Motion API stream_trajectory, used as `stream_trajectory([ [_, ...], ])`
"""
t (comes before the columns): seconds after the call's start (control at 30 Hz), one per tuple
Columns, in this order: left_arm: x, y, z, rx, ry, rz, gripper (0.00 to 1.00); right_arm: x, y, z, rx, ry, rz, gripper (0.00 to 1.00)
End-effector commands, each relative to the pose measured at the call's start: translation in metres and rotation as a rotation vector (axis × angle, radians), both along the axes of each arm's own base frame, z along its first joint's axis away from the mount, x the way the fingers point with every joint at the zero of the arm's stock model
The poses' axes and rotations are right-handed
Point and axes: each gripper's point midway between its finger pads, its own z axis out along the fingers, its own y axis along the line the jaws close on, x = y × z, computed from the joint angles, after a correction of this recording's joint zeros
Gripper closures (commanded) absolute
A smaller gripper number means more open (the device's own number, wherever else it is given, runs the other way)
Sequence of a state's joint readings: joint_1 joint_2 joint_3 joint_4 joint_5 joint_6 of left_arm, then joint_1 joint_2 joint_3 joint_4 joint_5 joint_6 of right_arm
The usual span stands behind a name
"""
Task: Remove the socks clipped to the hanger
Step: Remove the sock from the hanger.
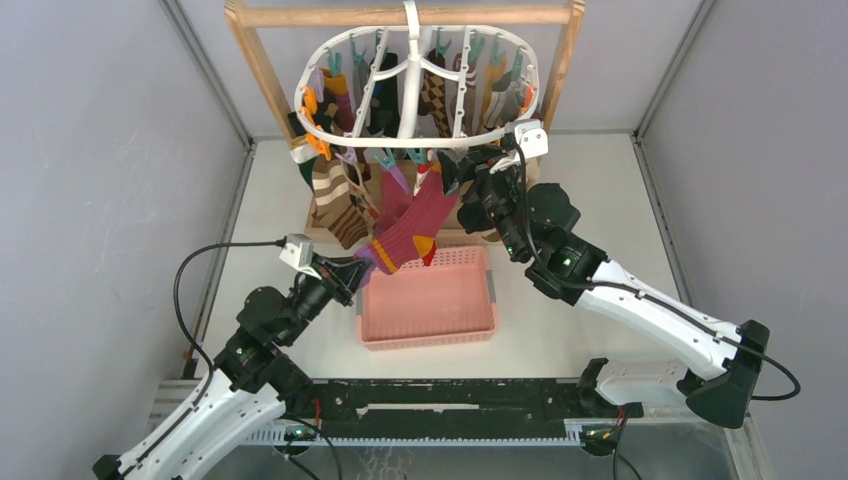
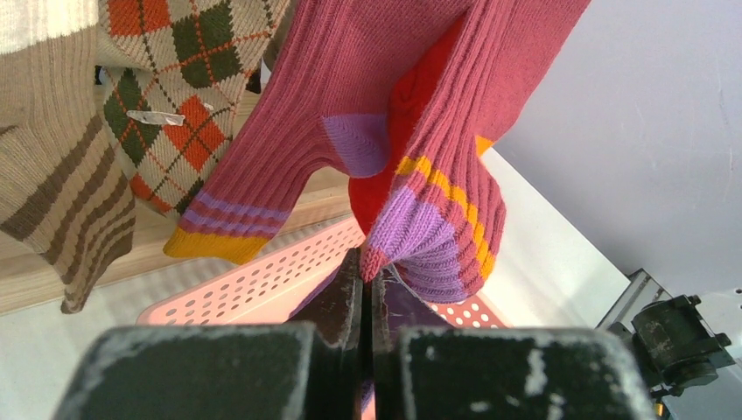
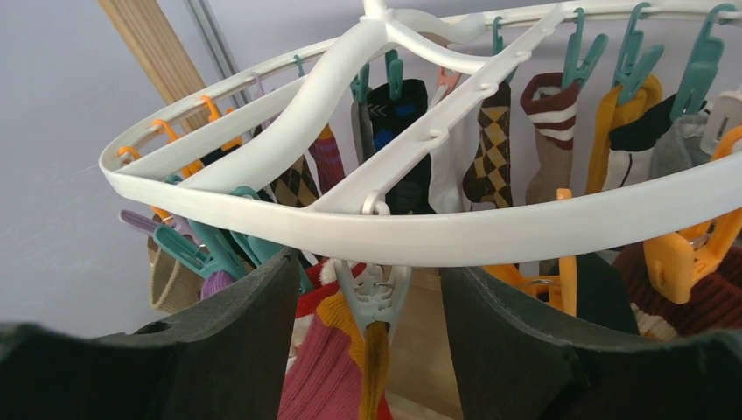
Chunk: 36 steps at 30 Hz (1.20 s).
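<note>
Hanger [image 1: 411,100] hung from a wooden frame [image 1: 400,15], socks [image 1: 440,90] clipped round its ring, pink basket [image 1: 428,300] below in front.
A maroon sock [image 1: 415,225] stretched from the front rim down to the left gripper [image 1: 358,272], which pinched its purple cuff. The right gripper [image 1: 450,170] stood spread either side of a grey clip [image 3: 374,293] under that rim.

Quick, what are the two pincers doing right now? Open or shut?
Left pincer: shut, pinching the cuff of the red sock.
Right pincer: open, around a pale clip under the hanger.
</note>
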State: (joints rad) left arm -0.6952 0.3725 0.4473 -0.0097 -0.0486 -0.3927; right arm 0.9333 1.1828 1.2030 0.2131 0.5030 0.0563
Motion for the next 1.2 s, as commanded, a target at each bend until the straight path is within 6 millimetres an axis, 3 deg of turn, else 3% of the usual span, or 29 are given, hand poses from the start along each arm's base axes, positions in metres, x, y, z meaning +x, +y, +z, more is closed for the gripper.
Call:
stream_trajectory([
  [0.0, -0.003, 0.001, 0.041, -0.07, -0.076, -0.007, 1.0, 0.004, 0.003, 0.004, 0.036, -0.002, 0.019, 0.33],
  [0.63, 0.001, 0.0, 0.037, -0.054, -0.066, -0.001, 1.0, 0.012, 0.001, 0.011, 0.055, -0.019, 0.005, 0.42],
  [0.83, 0.002, -0.002, 0.037, -0.052, -0.065, -0.005, 1.0, 0.012, 0.004, 0.011, 0.046, -0.02, 0.005, 0.5],
  [0.97, 0.003, -0.002, 0.036, -0.047, -0.062, -0.004, 1.0, 0.012, 0.003, 0.012, 0.039, -0.027, -0.003, 0.6],
  [1.17, 0.005, -0.005, 0.034, -0.042, -0.055, -0.006, 1.0, 0.009, 0.001, 0.017, 0.031, -0.037, -0.006, 1.0],
])
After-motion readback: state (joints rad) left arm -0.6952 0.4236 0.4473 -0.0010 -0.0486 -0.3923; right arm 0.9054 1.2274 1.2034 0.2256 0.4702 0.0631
